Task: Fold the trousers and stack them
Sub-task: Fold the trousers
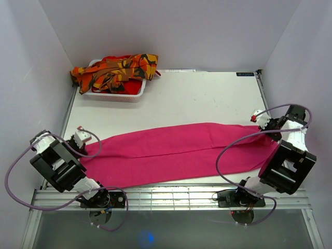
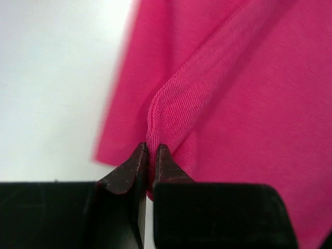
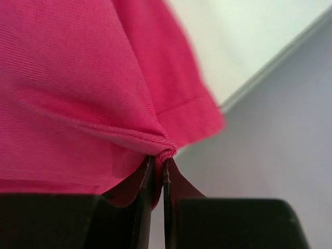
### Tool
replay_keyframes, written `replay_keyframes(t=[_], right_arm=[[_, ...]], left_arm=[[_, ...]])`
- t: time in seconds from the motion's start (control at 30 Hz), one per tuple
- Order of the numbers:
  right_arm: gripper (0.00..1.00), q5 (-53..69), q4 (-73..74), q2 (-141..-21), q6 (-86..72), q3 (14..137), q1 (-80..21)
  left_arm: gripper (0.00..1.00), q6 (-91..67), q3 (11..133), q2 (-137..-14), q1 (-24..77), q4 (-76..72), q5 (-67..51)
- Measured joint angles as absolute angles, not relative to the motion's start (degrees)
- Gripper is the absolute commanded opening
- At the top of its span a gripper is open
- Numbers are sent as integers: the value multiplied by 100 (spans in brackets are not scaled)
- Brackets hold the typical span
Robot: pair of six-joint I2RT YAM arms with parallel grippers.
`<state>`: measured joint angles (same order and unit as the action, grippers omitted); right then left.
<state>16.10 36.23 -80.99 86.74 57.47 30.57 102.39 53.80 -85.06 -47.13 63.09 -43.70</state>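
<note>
Across the white table (image 1: pixel 207 98), w/ pale walls (image 1: pixel 171 31) on three sides, the pink trousers (image 1: pixel 171 150) lie stretched lengthwise, left to right, in the front half of the table. They are the biggest item on the surface. Cloth is mostly flat, w/ a long crease line running along its mid. Left end sits by the left arm (image 1: pixel 57 163), right end by the right arm (image 1: pixel 288 163). Both arms are bent low over the front corners, purple cables (image 1: pixel 228 150) looping off each.

At the far-left corner sits a white slotted basket (image 1: pixel 116 97). Orange camo trousers (image 1: pixel 116 70) are heaped in it, unfolded, spilling over the rim on both the left and right sides. Some red cloth shows inside the basket under them; can't tell if it's the same garment. Basket and pink trousers are well apart.

Left gripper (image 2: pixel 152 150): dark fingers pressed nearly together, pinching a raised ridge of the pink trousers (image 2: pixel 249 104) near the cloth's edge. Bare table visible to the left of the cloth in the wrist view.

Right gripper (image 3: pixel 160 161): fingers pressed close, nipping a hemmed corner of the pink trousers (image 3: pixel 78 78). Cloth bunches up from the pinch pt, w/ a stitched hem line showing. Table edge and wall sit behind it.
</note>
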Motion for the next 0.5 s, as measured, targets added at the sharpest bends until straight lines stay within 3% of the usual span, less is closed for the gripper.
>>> replay_keyframes(t=[0.2, 0.5], right_arm=[[8, 1284, 3566, -8683, 8702, 5260, 3138], [8, 902, 3378, -9172, 8399, 5476, 2832]], left_arm=[[0, 10363, 4560, -8908, -4713, 6329, -3597], [0, 8047, 5815, -10278, -4268, 6646, -3518]])
